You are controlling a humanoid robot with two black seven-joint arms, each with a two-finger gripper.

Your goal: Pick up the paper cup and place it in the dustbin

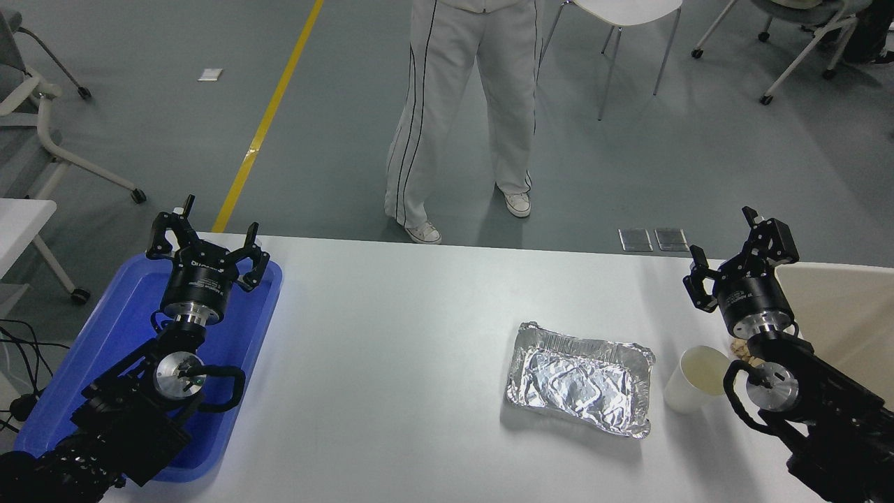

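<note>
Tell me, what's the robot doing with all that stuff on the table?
It's meant to throw the paper cup into the dustbin, but nothing is being held yet. The right gripper hangs open past the cup, next to the dustbin. The cup stands upright beside a foil tray. The left gripper is parked, open, over a blue tray. A person stands behind the table.
</note>
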